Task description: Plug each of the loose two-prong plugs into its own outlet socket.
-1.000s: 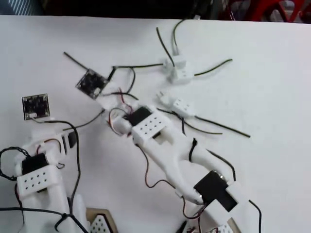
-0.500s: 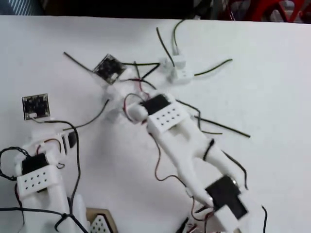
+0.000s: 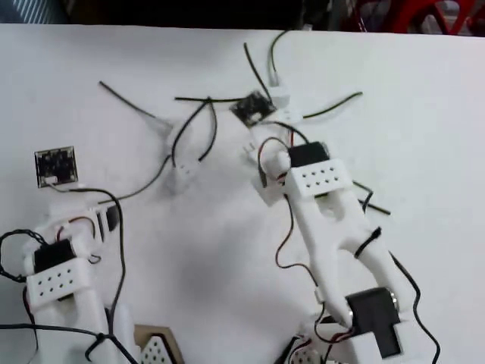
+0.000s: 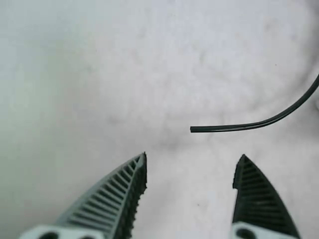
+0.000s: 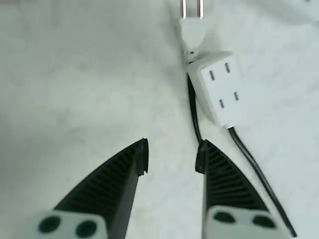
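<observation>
Two grippers: both empty, over the white table (image 3: 424, 114).
Left gripper (image 4: 192, 159): jaws spread wide; black wire end (image 4: 224, 127) lies just ahead.
Right gripper (image 5: 172, 147): jaws narrowly parted, near the outlet socket (image 5: 219, 89).
Two-prong plug (image 5: 193, 27): loose, just beside the socket's corner.

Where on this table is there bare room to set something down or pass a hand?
Bare: the table's right side, beyond the right arm; the far-left corner past the left arm and its camera board; the strip between both arms. Crowded: the far middle, where black cables loop around the outlet sockets by the right gripper.
</observation>
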{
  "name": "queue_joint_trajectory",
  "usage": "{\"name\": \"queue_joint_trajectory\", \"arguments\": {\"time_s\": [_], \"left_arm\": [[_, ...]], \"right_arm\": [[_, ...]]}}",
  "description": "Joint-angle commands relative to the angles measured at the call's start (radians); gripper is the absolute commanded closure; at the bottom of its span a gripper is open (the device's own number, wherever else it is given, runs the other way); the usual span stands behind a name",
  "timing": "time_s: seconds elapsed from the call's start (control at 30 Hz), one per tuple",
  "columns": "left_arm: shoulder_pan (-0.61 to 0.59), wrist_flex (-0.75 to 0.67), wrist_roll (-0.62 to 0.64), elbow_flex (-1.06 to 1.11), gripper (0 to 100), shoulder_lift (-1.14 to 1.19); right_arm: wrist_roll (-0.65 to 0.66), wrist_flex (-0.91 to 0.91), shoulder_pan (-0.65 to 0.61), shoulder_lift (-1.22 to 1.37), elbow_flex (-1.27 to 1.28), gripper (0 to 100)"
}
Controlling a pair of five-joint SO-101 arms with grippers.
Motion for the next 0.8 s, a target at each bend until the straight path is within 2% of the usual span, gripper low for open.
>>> {"name": "queue_joint_trajectory", "arguments": {"time_s": [0.0, 0.3, 0.57, 0.7, 0.77], "left_arm": [[-0.008, -0.021, 0.006, 0.002, 72, -0.028], [-0.008, -0.021, 0.006, 0.002, 72, -0.025], [-0.007, -0.021, 0.006, 0.002, 72, -0.025], [-0.005, -0.021, 0.006, 0.002, 72, -0.025], [-0.005, -0.021, 0.006, 0.002, 72, -0.025]], "right_arm": [[0.009, -0.113, 0.012, 0.024, 0.064, 84.7], [0.098, -0.311, 0.099, 0.209, 0.064, 84.7], [0.101, -0.288, 0.128, 0.357, 0.008, 86.0], [0.103, -0.202, 0.088, 0.358, -0.021, 98.8], [0.103, -0.137, 0.061, 0.349, -0.025, 96.8]]}}
